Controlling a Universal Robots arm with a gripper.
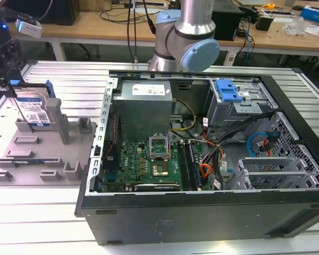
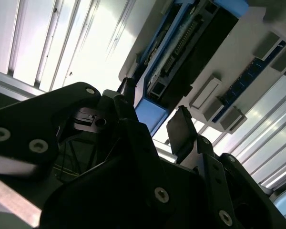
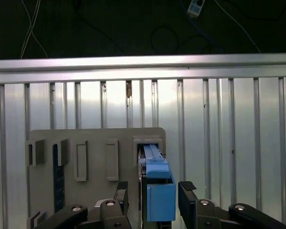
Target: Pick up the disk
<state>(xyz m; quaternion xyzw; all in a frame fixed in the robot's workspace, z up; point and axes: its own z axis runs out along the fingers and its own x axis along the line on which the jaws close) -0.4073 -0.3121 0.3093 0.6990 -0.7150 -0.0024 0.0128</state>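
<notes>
On the exterior view's left a grey tray of posts carries the disk, a tall post just beside it, and to the right lies an open computer case showing its circuit board and a blue bracket. All rest on a ribbed metal bench, with wooden tables behind. The disk stands on edge in the tray, silver with a blue-and-white label and blue side rails, and the claw hangs over its top edge, fingers apart, one each side of the rail.
</notes>
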